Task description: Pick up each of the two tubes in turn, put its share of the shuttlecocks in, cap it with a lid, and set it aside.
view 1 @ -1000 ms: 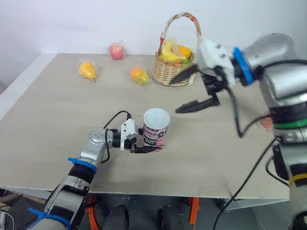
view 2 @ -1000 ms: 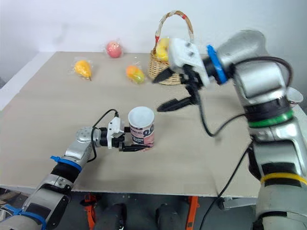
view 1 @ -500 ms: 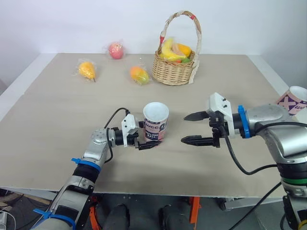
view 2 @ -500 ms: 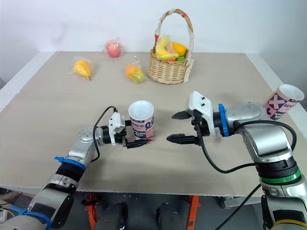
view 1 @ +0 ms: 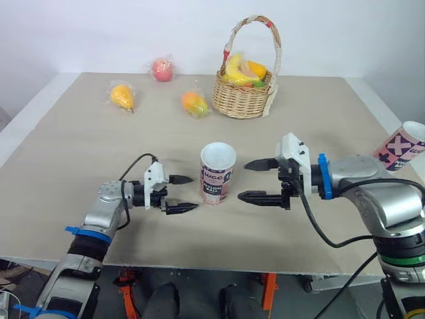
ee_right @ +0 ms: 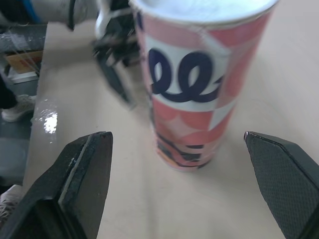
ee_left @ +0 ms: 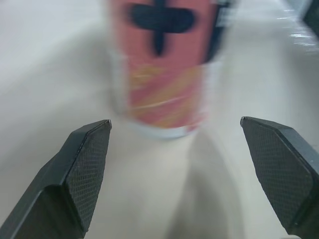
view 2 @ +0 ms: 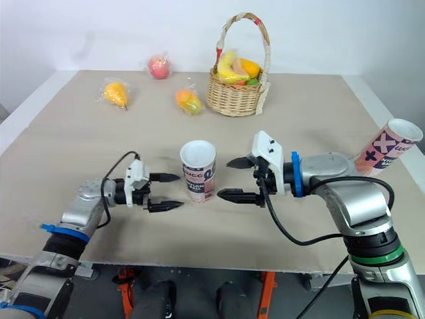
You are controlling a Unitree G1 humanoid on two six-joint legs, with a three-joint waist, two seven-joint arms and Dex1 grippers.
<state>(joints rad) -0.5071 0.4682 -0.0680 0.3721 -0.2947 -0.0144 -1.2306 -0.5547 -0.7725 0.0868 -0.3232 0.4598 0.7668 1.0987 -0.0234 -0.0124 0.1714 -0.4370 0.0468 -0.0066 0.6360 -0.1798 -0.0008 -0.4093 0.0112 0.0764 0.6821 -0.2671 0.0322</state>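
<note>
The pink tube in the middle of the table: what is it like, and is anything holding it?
The tube stands upright on the beige table with its open mouth up and no lid on it. It looks like cardboard, printed in pink, red and white with dark lettering, and has a white rim. The left end effector and the right end effector are open on either side, both pointing at it, neither touching it.

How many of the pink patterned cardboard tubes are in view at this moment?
2. One pink patterned cardboard tube stands upright at the middle of the table, between the left gripper and the right gripper. The second tube is tilted, by the table's right edge. Others may lie out of frame.
</note>
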